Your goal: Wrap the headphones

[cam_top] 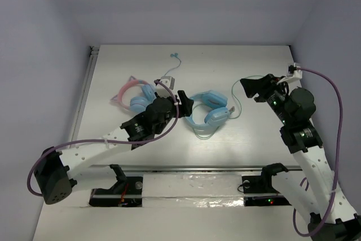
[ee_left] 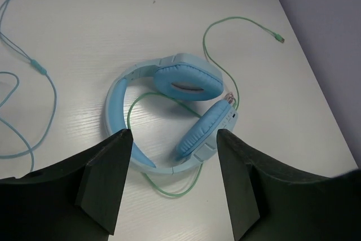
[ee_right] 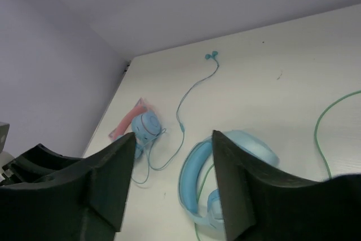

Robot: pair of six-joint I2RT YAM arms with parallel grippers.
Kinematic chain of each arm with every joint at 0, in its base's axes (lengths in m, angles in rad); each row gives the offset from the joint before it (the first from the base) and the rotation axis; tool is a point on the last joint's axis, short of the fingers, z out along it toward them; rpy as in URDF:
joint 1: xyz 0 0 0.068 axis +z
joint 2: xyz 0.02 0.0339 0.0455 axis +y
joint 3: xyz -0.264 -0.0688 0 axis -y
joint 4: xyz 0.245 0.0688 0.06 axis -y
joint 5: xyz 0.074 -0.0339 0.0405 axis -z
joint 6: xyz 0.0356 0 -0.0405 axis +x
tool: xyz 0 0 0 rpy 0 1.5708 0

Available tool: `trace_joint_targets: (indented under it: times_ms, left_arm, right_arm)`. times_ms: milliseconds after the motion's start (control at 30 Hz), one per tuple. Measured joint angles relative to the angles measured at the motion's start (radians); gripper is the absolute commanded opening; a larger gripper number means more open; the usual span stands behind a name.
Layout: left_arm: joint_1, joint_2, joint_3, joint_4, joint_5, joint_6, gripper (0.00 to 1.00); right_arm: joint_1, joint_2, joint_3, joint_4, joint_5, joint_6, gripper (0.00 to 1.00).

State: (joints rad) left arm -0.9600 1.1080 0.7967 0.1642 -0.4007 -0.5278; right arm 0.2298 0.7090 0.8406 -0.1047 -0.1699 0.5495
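The headphones [cam_top: 208, 108] lie flat in the middle of the table, light blue with two oval padded cups [ee_left: 186, 80] and a blue headband [ee_left: 115, 111]. Their thin pale-green cable [ee_left: 225, 74] loops loosely under and to the right of them, with its plug [ee_left: 279, 39] lying free. My left gripper [cam_top: 186, 103] hovers just left of the headband, open and empty; in the left wrist view [ee_left: 173, 136] its fingers frame the near cup. My right gripper [cam_top: 251, 90] is raised to the right of the headphones [ee_right: 194, 182], open [ee_right: 174, 136] with nothing in it.
Pink-banded cat-ear headphones [cam_top: 132, 95] lie to the left, partly under my left arm. Their thin blue cable [ee_right: 192, 91] trails toward the back of the table. A small white camera [cam_top: 166, 80] sits on the left gripper. Walls enclose the table on three sides.
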Motion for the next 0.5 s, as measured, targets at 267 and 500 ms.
trace_joint_targets:
  times_ms: [267, 500]
  left_arm:
    - [0.0, 0.102, 0.0, 0.0, 0.009, -0.051, 0.31]
    - [0.014, 0.21, 0.008, -0.06, 0.014, -0.114, 0.0]
  right_arm:
    - [0.0, 0.011, -0.005, -0.001, 0.006, 0.005, 0.02]
    - [0.0, 0.047, -0.037, -0.002, 0.012, 0.008, 0.0]
